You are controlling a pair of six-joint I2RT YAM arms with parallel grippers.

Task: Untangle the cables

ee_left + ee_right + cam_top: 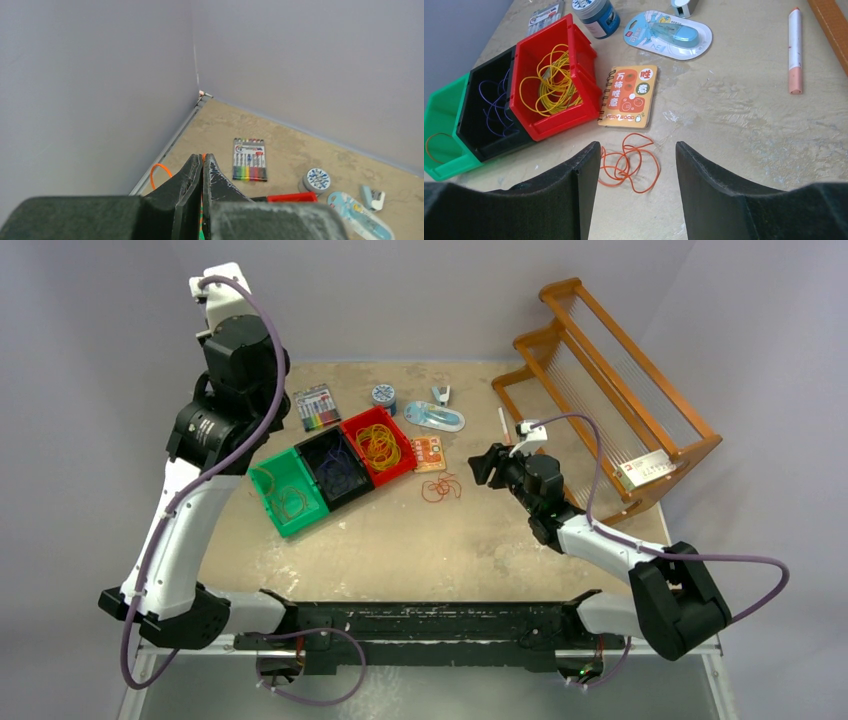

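My left gripper (202,160) is raised near the far left corner, fingers pinched shut on one orange strand (161,172); I would lower it over the green bin (300,525) before letting go. The orange tangle (629,162) lies on the table (734,125) just below the notebook (629,95). My right gripper (638,146) hovers to the right of it with fingers wide, and should pinch one outer loop only.

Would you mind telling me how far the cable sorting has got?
Mostly done: yellow cables lie in the red bin, purple cables in the black bin, some orange cables in the green bin. The left gripper, shut, holds one orange cable. Remaining: a small orange tangle on the table before the open right gripper.
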